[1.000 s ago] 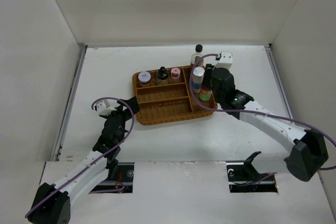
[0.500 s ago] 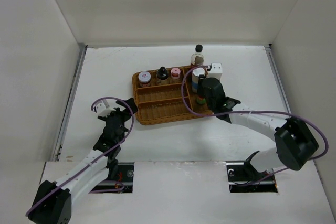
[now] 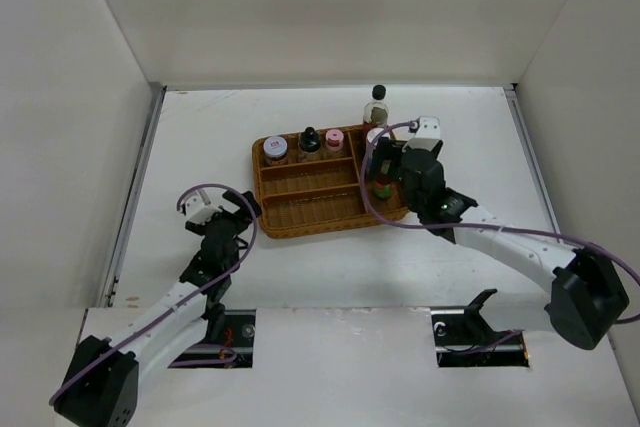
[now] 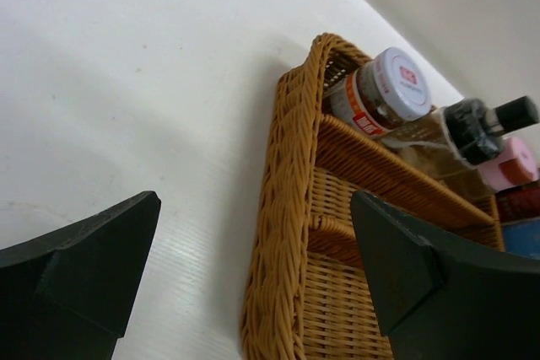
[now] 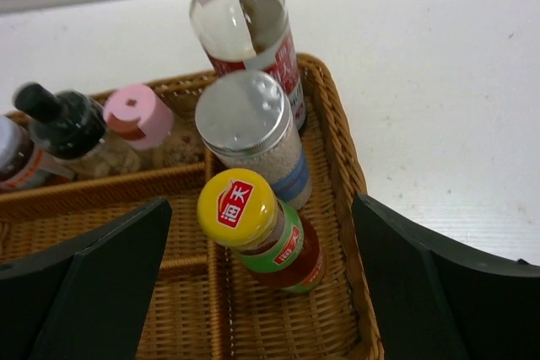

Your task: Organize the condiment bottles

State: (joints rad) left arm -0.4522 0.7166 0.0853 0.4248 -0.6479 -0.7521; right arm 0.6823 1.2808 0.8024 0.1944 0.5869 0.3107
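Observation:
The wicker tray [image 3: 300, 209] holds the condiment bottles. Along its far row stand a short white-lidded jar [image 3: 275, 150], a small black-capped bottle [image 3: 310, 141] and a pink-capped shaker [image 3: 334, 139]. A tall bottle [image 3: 377, 105] stands at the far right corner, with the silver-capped bottle [image 5: 253, 128] in front of it. The yellow-capped bottle [image 5: 257, 225] stands upright in the right compartment. My right gripper [image 5: 261, 204] is open around it, its fingers clear of it on both sides. My left gripper [image 4: 253, 200] is open and empty at the tray's [image 4: 291, 208] near left corner.
White walls close in the table [image 3: 200, 137] at the left, back and right. The tray's middle and near compartments [image 5: 110, 309] hold nothing. The right arm's purple cable [image 3: 372, 202] loops over the tray's right end.
My right gripper has opened and let go of the yellow-capped bottle, which now stands in the tray's right compartment. The right arm has swung slightly. The left arm has barely moved.

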